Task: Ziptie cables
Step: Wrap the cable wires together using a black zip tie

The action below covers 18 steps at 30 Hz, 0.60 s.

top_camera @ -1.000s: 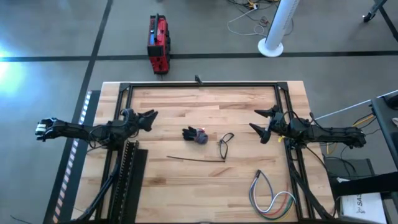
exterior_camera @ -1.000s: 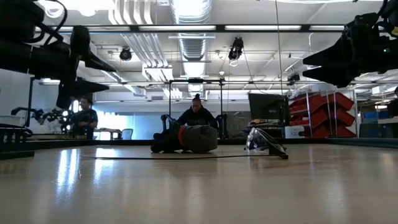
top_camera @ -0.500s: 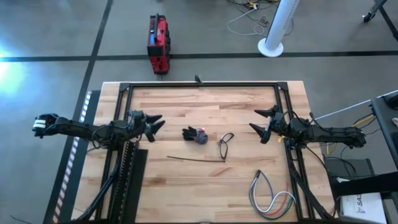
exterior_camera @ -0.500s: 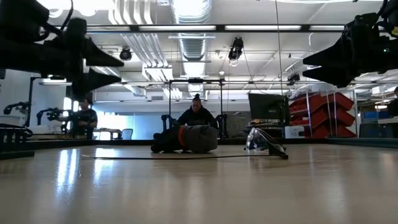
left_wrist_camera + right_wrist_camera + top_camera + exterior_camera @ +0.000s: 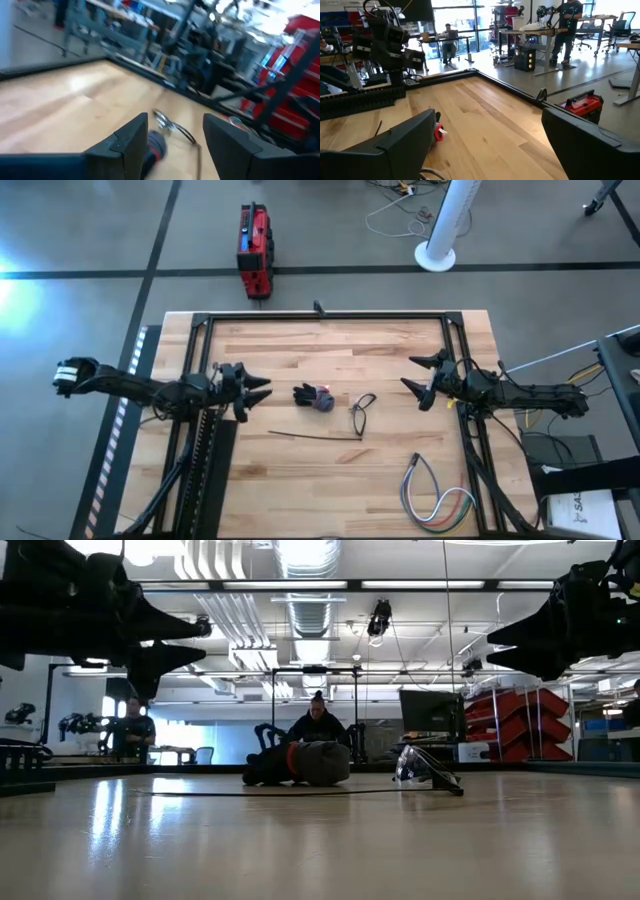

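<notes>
Two grippers hover spread and empty over the worktop point(image 5: 330, 355): my left fingers point(image 5: 256, 389) lie just left of the ziptie point(image 5: 315, 436), probably approaching it; my right fingers point(image 5: 420, 380) wait beyond its right end. Cables point(image 5: 432, 495) lie right of it, nearer the front edge.

I'm seeing the left gripper point(image 5: 195, 640) hanging at upper left, the right gripper point(image 5: 500, 645) at upper right (both open), the ziptie point(image 5: 270, 793) lying mid-frame before a dark bundle point(image 5: 300, 764).
</notes>
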Each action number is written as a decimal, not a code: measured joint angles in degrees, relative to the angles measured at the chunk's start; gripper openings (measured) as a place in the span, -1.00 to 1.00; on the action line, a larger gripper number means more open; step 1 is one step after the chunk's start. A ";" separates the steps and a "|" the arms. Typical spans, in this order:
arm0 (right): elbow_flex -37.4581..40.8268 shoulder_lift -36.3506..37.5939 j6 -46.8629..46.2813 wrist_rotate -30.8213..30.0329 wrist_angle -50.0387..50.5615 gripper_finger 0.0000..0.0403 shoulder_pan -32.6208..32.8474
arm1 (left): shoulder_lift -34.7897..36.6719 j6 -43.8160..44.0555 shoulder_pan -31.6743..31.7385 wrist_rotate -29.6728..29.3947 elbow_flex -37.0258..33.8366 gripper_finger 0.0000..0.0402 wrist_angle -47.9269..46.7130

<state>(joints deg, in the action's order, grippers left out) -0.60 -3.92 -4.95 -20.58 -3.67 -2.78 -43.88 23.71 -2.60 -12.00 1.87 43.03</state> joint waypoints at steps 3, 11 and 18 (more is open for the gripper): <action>-0.01 0.01 0.00 0.00 -0.02 0.75 -0.01 | -4.25 0.71 -1.87 1.77 2.28 -0.16 -0.21; -0.01 0.02 0.00 0.00 -0.01 0.75 0.02 | -21.49 -2.41 -7.40 2.20 10.42 -0.21 -0.64; -0.01 0.00 0.00 0.00 -0.01 0.75 0.02 | -34.66 -3.29 -7.75 2.82 15.41 -0.16 -1.04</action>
<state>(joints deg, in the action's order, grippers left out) -0.61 -3.92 -4.95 -20.58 -3.67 -2.76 -78.53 20.43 -10.35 -9.18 17.28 41.98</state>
